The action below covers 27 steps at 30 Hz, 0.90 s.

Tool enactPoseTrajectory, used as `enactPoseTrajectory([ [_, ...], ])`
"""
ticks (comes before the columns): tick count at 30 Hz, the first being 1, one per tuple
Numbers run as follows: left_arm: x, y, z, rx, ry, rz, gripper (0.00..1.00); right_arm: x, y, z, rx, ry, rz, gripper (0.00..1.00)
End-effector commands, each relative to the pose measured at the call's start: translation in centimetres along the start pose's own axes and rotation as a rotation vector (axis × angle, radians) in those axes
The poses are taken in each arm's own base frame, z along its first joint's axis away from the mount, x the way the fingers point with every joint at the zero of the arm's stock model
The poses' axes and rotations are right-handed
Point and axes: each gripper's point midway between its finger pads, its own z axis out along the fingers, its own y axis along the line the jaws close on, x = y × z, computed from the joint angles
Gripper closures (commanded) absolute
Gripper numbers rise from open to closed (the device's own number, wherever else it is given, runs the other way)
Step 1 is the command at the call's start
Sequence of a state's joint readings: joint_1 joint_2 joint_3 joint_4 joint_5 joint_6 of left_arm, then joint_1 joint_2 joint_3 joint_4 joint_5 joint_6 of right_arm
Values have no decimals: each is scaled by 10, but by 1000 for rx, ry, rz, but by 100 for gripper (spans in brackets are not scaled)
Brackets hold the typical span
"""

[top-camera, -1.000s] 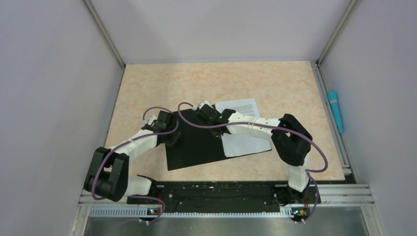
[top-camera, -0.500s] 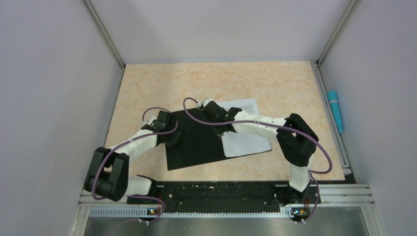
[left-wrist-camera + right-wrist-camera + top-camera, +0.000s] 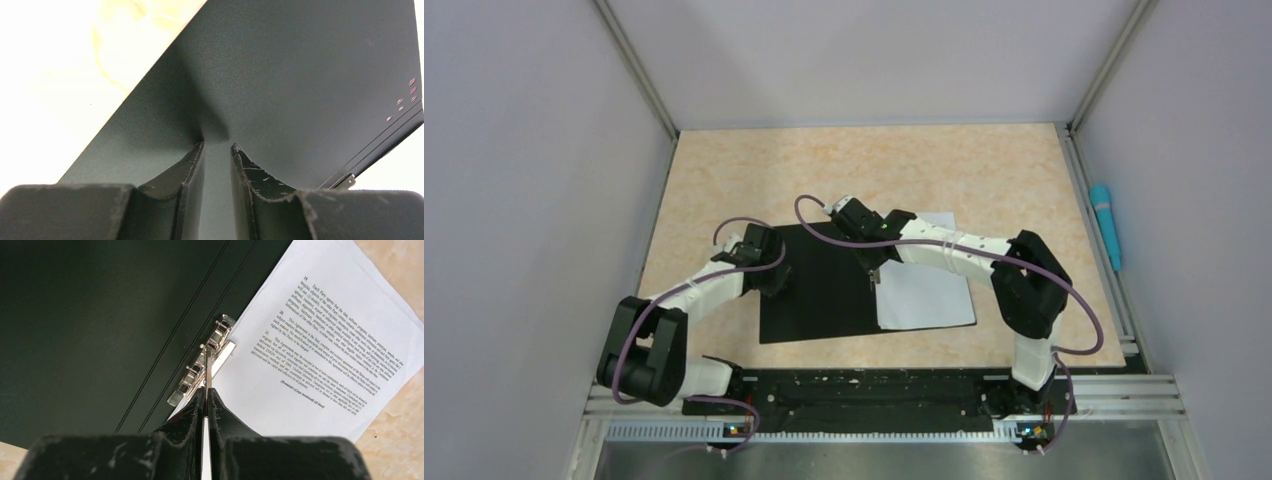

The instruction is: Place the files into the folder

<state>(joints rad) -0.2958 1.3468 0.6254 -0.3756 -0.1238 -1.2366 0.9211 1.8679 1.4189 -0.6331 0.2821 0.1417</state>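
Beige desk (image 3: 824, 170) with open black folder (image 3: 819, 290), papers (image 3: 929, 295) just right of its metal clip (image 3: 220, 332). Left end effector (image 3: 217, 145) barely open, tips on folder; right end effector (image 3: 206, 390) closed on clip.

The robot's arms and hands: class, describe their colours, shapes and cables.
The left arm and right arm have white links, bulky black joints and a looping purple cable each. The left hand and right hand have two scuffed black fingers.
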Motion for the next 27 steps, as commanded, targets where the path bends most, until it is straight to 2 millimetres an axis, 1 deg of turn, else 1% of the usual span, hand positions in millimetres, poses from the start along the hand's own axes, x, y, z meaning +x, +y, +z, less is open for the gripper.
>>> enactPoseTrajectory([
  [1, 6, 53, 12, -192, 1, 25, 69, -15, -12, -24, 15, -31, -1, 95],
  [6, 5, 52, 13, -192, 0, 25, 69, -17, -11, -27, 16, -35, -8, 93],
  [17, 4, 52, 13, -193, 1, 26, 69, -22, -10, -35, 20, -47, -16, 93],
  [27, 4, 52, 13, -189, 2, 21, 69, -18, -10, -39, 25, -42, -20, 93],
])
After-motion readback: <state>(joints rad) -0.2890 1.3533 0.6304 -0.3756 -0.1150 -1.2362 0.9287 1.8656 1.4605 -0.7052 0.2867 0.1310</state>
